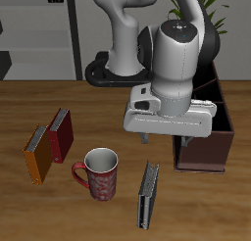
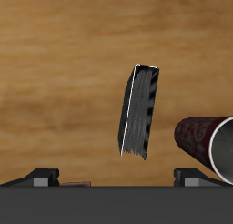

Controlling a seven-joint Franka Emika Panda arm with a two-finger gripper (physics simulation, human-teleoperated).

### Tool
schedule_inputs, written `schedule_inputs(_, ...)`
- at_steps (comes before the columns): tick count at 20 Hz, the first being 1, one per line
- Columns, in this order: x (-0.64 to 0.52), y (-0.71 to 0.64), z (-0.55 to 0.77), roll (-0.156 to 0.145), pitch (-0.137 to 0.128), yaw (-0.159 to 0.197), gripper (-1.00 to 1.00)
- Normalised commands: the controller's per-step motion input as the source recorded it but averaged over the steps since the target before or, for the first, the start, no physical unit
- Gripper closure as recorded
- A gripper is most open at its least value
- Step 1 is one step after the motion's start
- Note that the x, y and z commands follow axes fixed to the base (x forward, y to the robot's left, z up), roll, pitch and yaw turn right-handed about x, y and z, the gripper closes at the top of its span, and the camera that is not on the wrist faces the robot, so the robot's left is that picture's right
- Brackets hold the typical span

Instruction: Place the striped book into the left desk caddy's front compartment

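Exterior view: wooden table (image 1: 59, 98), warm brown grain, no cloth or mat. Behind it a grey shelf unit (image 1: 39, 29) and green plant leaves (image 1: 201, 15) at the back; dark round robot base (image 1: 108, 69) sits at the table's back edge.

Gripper (image 1: 165, 139) hangs above the table, holding nothing. Wrist view shows both fingertips (image 2: 44, 176) spread wide with bare wood between them, so the fingers are released.

Striped book (image 1: 148, 195) stands on the table near the front edge, leaning slightly, below the gripper and untouched. Wrist view: same book (image 2: 140, 112) tilted, the mug rim (image 2: 206, 140) just beside it.

Left desk caddy (image 1: 208, 137) is dark maroon, farther back beside the arm, apart from the book. Front compartment partly hidden by the gripper, can't tell its contents.

Red patterned mug (image 1: 99, 173) sits close to the book. Red book (image 1: 62, 133) and orange book (image 1: 38, 154) stand side by side, well apart from the caddy.
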Motion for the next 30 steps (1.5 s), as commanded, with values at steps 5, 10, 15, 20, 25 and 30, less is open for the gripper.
schedule_inputs(5,0.04,-0.06,-0.07,-0.007,0.000,-0.032,-1.00)
schedule_inputs(10,0.07,-0.13,0.01,0.004,0.018,-0.002,-1.00)
schedule_inputs(15,0.08,-0.14,0.06,-0.017,0.022,0.002,-1.00)
schedule_inputs(20,0.13,-0.02,0.06,0.004,0.022,0.009,-1.00)
schedule_inputs(25,0.17,0.04,0.05,0.002,0.005,0.003,-1.00)
schedule_inputs(30,0.14,0.01,-0.07,-0.013,0.010,0.001,-1.00)
